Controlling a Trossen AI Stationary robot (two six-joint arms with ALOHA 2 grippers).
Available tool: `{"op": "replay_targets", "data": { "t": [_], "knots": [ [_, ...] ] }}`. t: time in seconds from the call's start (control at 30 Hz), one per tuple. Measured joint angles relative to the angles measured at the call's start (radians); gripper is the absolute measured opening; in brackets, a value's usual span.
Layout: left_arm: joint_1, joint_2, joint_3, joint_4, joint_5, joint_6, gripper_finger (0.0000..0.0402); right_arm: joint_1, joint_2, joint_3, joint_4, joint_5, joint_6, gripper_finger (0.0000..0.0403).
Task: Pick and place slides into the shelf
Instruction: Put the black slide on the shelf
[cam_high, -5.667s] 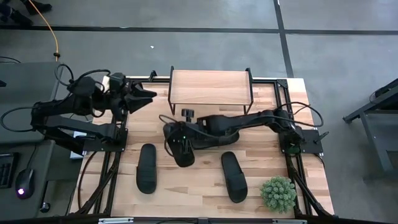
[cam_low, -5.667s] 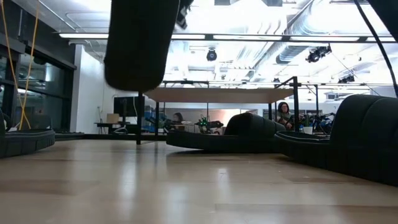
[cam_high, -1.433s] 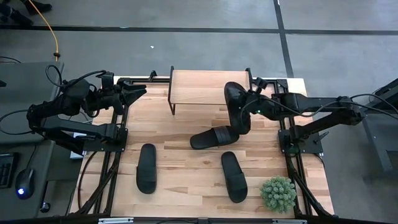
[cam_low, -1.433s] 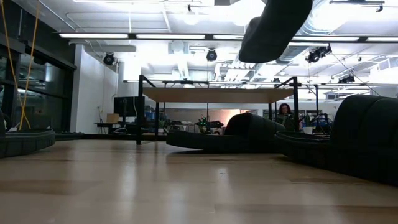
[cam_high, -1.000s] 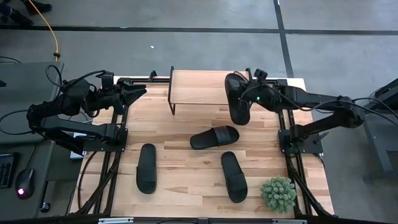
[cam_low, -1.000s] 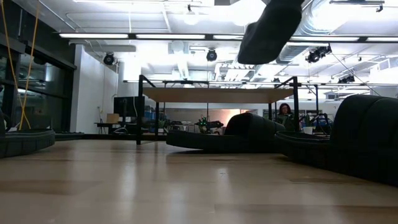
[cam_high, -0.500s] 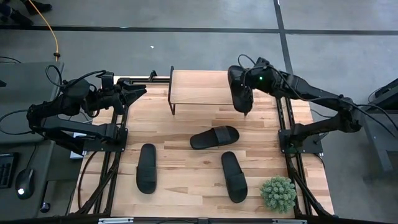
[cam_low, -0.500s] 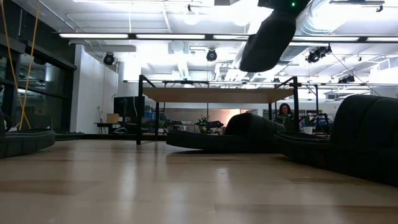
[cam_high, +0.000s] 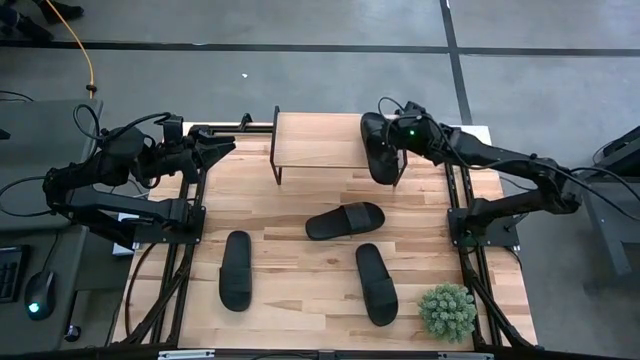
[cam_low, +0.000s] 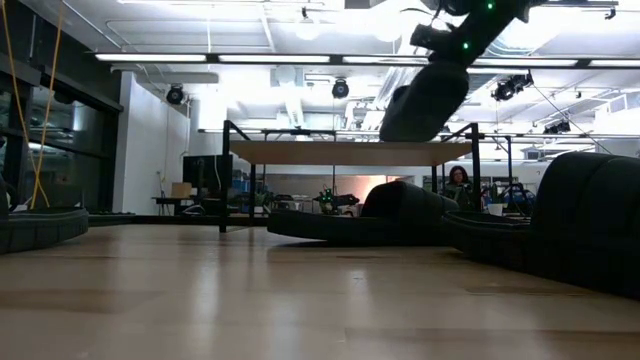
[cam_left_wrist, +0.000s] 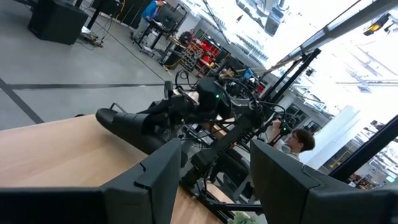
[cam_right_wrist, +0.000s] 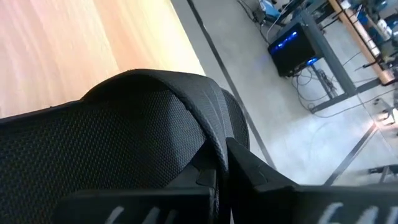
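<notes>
Since half a second ago the carried black rubber slide sandal (cam_high: 378, 148) has dropped lower over the light wooden shelf (cam_high: 325, 140) at its right end.

Left gripper (cam_high: 222, 150) waits, fingers apart, above the table's back left part. Three slides lie on the tabletop (cam_high: 300, 290): left (cam_high: 236, 270), centre (cam_high: 344, 220), right (cam_high: 376, 284).

Right gripper (cam_high: 398, 135) is clamped on the carried slide. It looks light and bendy, best taken at the ribbed strap.

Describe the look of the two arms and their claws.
Both arms are dark, jointed links trailing loose black cables. The right arm shows a small green light near its claw. The left claw has flat, angular black fingers.
</notes>
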Motion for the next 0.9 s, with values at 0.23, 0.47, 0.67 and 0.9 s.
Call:
{"op": "replay_targets", "data": {
  "t": [0.23, 0.47, 0.67, 0.9],
  "knots": [
    [0.000, 0.000, 0.000, 0.000, -0.010, -0.016, 0.0177, -0.070, 0.000, -0.008, 0.019, -0.027, -0.035, 0.0000],
    [0.000, 0.000, 0.000, 0.001, -0.019, -0.026, 0.0177, -0.146, 0.000, -0.008, 0.053, -0.087, -0.073, 0.0000],
    [0.000, 0.000, 0.000, 0.006, -0.021, -0.026, 0.0177, -0.184, 0.001, -0.008, 0.053, -0.112, -0.104, 0.0000],
    [0.000, 0.000, 0.000, 0.008, -0.023, -0.025, 0.0177, -0.182, 0.053, -0.008, 0.046, -0.145, -0.098, 0.0000]
  ]
}}
